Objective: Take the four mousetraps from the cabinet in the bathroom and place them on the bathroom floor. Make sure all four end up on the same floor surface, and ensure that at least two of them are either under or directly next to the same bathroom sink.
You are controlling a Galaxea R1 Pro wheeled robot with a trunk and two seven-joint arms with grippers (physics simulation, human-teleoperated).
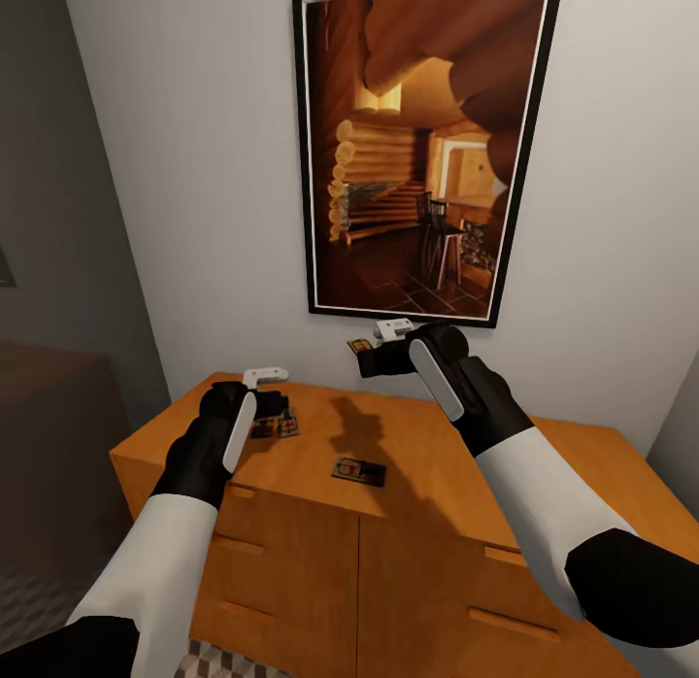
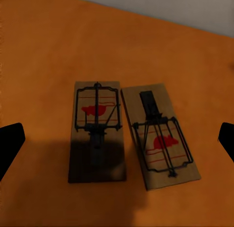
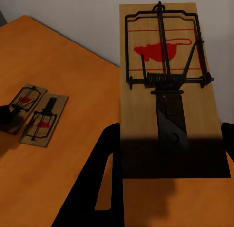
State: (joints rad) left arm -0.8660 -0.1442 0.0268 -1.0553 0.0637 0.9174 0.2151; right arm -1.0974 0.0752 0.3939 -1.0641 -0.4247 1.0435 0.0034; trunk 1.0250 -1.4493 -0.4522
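The orange-brown cabinet [image 1: 437, 464] stands against the wall below me. Two mousetraps [image 2: 96, 129] [image 2: 158, 136] lie side by side on its top near the left end, red mouse prints facing up. My left gripper [image 1: 272, 406] hovers just above them, open, with its black fingertips [image 2: 9, 144] wide on either side of the pair. A third mousetrap [image 1: 358, 471] lies alone near the front middle of the top. My right gripper [image 1: 374, 353] is raised above the cabinet's back edge, shut on the fourth mousetrap [image 3: 165, 90], which sticks out flat from its fingers.
A large black-framed picture of a log cabin [image 1: 417, 144] hangs on the white wall right behind the cabinet. Drawer fronts with slim bar handles [image 1: 510, 625] face me. A dark furniture block [image 1: 49, 435] sits at the left, and cube-patterned floor [image 1: 223, 659] shows below.
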